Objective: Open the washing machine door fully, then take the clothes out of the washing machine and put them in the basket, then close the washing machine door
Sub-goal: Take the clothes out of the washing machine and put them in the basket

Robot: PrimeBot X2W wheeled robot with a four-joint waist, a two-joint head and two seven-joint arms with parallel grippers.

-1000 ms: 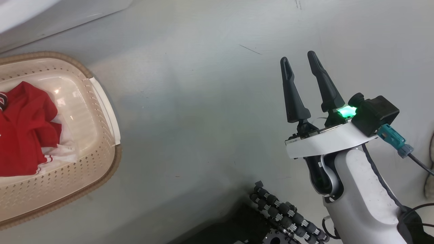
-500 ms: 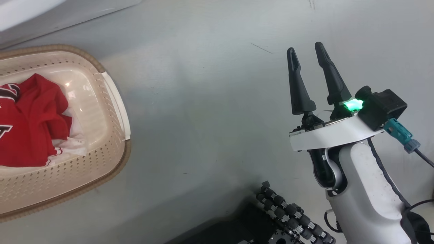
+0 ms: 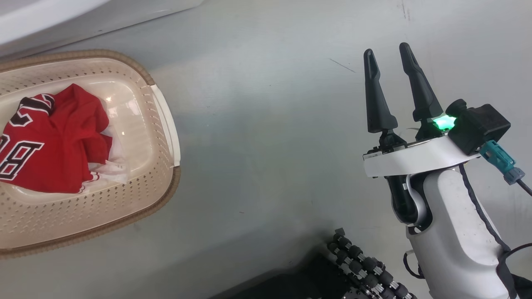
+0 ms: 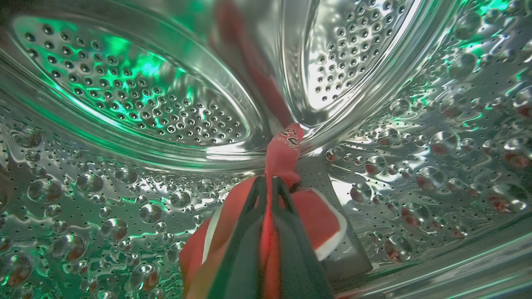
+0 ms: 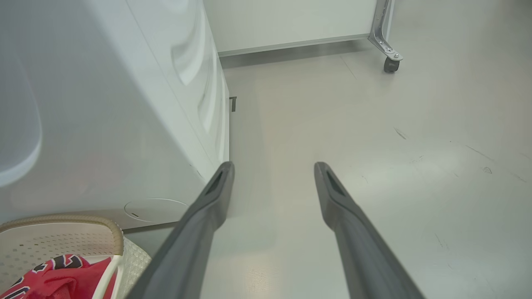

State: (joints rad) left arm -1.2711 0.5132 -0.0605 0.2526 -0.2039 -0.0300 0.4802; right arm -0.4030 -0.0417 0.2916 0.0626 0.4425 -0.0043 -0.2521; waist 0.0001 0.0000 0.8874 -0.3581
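Clothes (image 4: 286, 145) are pinched between the tightly closed jaws of the left gripper (image 4: 269, 185) at lower centre of its wrist view. The red strip runs straight up from the tips, deeper into the washing machine (image 4: 124, 104) drum. At head view's right, the right gripper (image 3: 386, 50) hangs spread wide, holding nothing, well apart from the basket (image 3: 166, 195) at left.

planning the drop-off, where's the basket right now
Head view, left side: the basket sits on the floor beside the washing machine, a red jersey inside, the open right gripper well to its right.
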